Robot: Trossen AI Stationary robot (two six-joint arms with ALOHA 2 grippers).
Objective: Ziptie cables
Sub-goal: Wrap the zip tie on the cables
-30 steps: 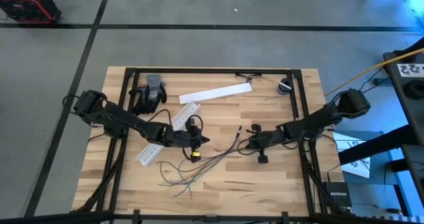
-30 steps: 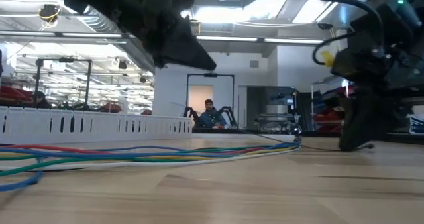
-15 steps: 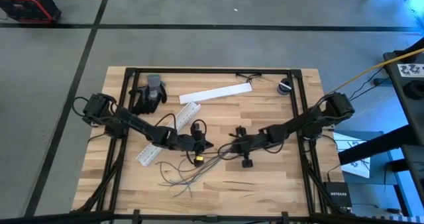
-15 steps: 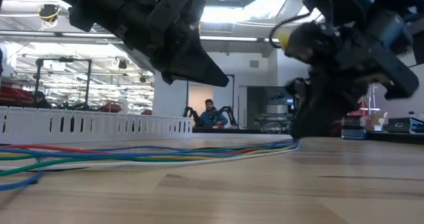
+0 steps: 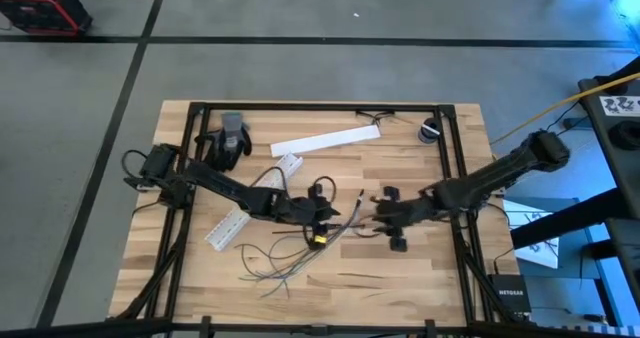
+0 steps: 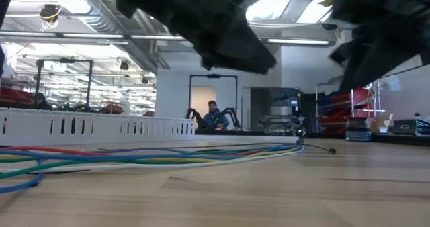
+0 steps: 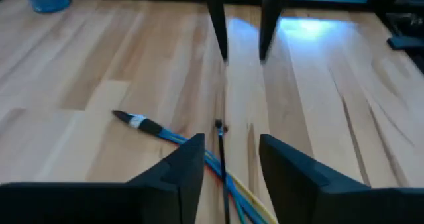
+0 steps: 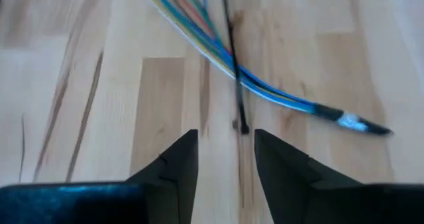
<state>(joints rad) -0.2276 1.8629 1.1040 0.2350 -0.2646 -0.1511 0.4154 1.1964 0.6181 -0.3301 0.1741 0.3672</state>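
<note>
The cables (image 5: 300,246) lie loose on the wooden table, fanned out at the near left and gathered into a bundle toward the middle (image 6: 134,156). The bundle ends in a taped tip (image 7: 136,122) (image 8: 351,122). A thin black zip tie (image 8: 236,91) (image 7: 219,148) lies across the bundle. My left gripper (image 5: 328,216) (image 7: 230,161) hovers open above the bundle, and my right gripper (image 5: 380,213) (image 8: 225,158) hovers open facing it from the right. Both are lifted off the table, and the zip tie's end shows in the gap between each pair of fingers.
A white slotted channel (image 5: 250,203) lies slantwise left of the cables, a white strip (image 5: 325,140) farther back, and a grey and black glove (image 5: 225,143) at the far left. A small round object (image 5: 430,131) sits at the far right. A person (image 6: 213,113) sits in the room behind.
My left gripper has moved along the cables toward the table's right edge. My right gripper went left, down to the bundle's tip, then drew back right and rose clear of the table. The cables have stayed on the table.
</note>
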